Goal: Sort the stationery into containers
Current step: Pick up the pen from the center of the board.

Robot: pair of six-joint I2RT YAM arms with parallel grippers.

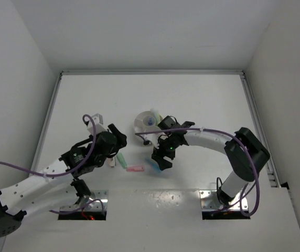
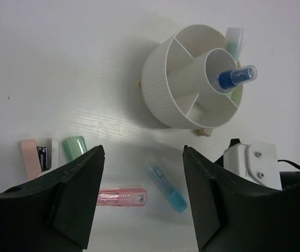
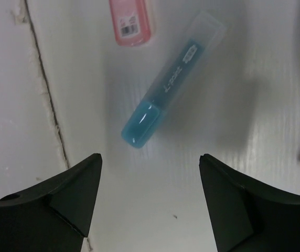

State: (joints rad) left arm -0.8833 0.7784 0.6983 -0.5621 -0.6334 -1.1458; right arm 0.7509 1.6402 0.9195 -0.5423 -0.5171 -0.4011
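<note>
The blue marker [image 3: 167, 85] lies flat on the bench [image 3: 234, 173], on the arms' side of the tub [image 2: 163, 92], beside the pink piece [image 3: 131, 20]. Its long axis slants across the gap of the right tool [image 3: 149, 160], which hangs above it, fingers apart; a small wrist turn looks needed. The left tool [image 2: 143, 152], also spread, is farther from the marker, to the tub's left.

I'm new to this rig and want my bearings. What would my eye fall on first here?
A round white tub stands on the table, with a dark blue marker standing in its centre cup. Close by, a light blue marker lies flat next to a pink piece. The open right hand is poised over the marker.
</note>
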